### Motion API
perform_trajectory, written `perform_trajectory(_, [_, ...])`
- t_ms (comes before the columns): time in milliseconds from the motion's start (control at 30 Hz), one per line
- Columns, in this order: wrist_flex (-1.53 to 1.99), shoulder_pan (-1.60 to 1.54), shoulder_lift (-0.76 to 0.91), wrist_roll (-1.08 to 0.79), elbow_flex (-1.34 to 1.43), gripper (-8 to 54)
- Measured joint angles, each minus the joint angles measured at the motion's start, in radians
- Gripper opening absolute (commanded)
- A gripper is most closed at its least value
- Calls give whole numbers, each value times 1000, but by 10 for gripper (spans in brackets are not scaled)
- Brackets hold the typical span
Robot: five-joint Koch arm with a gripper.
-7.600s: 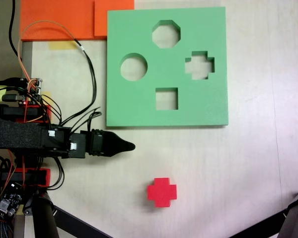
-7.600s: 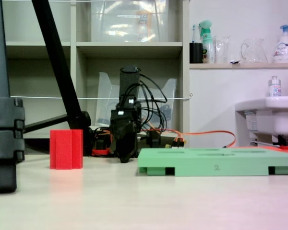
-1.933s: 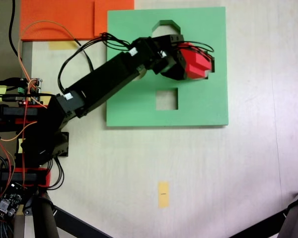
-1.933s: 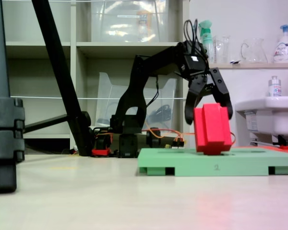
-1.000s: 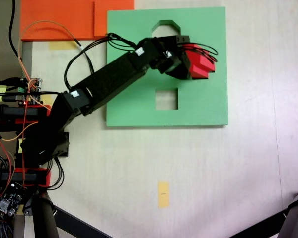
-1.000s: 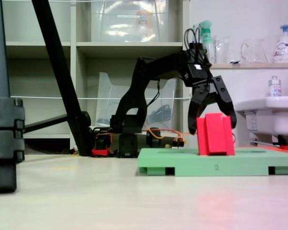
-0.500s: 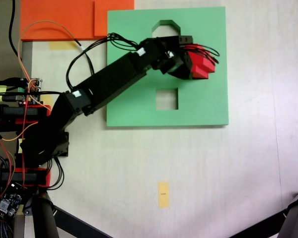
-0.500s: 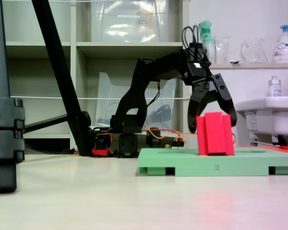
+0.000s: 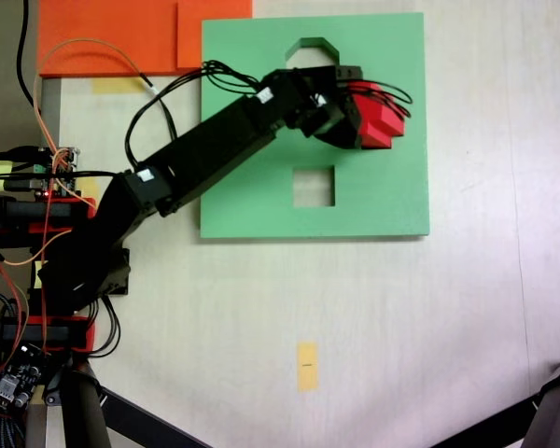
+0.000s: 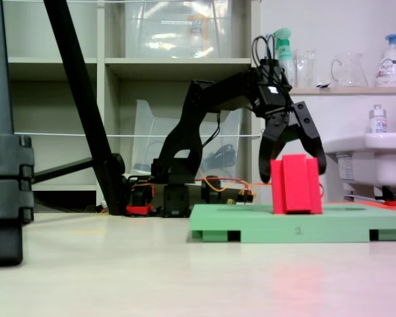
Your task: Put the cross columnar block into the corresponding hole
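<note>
The red block (image 10: pixel 296 184) stands upright on the green board (image 10: pixel 297 229), at the place of the cross hole, which the block and arm hide in the view from above. The claw (image 10: pixel 293 161) hangs spread around the top of the block, and its tips seem not to press the sides, so it looks released. The block is probably foam: light, a little soft, not slippery. It is best taken by two opposite flat sides near the top, with gentle force
</note>
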Motion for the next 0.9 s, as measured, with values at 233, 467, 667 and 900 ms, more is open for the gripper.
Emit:
perform_trajectory(233, [43,-25,0,2,0,312])
perform_trajectory(467, [55,-25,2,2,-9,312])
perform_trajectory(667, [74,-9,-12,8,-43,311])
perform_trajectory(900, [77,23,-37,8,-117,311])
